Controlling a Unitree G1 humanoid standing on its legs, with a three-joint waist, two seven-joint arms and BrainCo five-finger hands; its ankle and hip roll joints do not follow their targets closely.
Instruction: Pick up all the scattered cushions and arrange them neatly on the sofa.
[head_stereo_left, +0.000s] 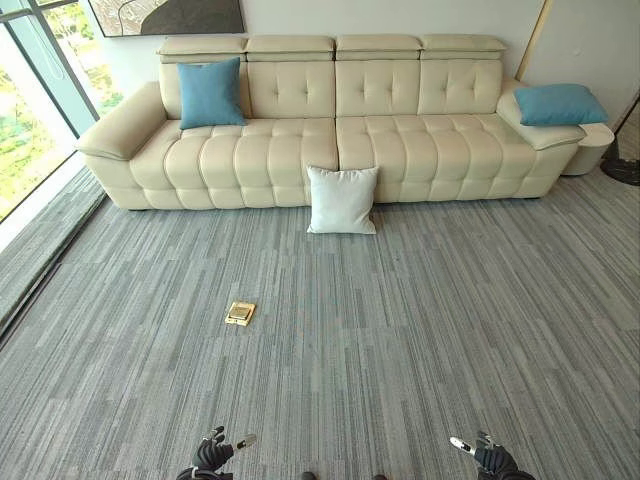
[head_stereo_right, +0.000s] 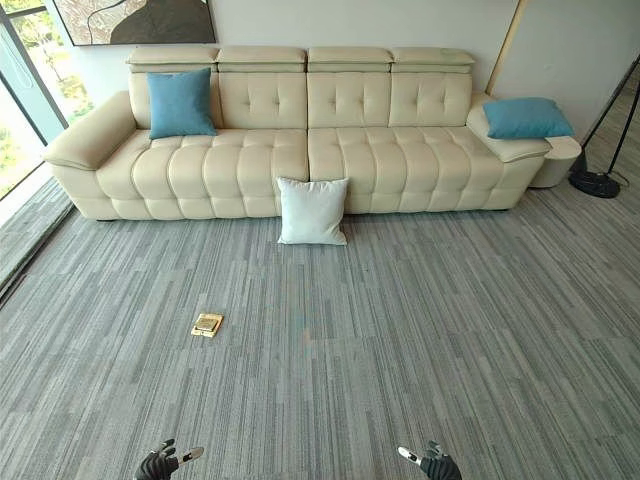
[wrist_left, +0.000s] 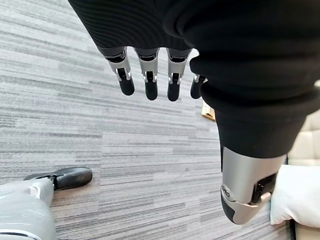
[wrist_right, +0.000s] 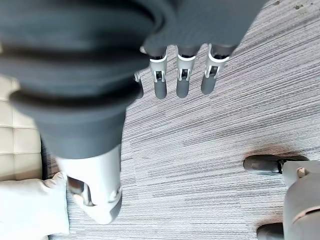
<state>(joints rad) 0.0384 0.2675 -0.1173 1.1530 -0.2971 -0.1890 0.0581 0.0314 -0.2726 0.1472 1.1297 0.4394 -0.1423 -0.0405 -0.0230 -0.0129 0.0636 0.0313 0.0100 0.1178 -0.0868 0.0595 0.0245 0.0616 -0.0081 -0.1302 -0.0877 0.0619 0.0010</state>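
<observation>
With the sofa (head_stereo_left: 340, 130) as landmark: I am not touching the white cushion (head_stereo_left: 342, 200), leaning on the floor against its front, since it is sitting far ahead. My left hand (wrist_left: 150, 75) and right hand (wrist_right: 180, 75) are hanging with fingers straight, holding nothing.

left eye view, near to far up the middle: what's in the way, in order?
Left hand and right hand at the near edge, both open → small gold floor plate → white cushion standing on the carpet against the sofa front → sofa → blue cushion against its backrest.
</observation>
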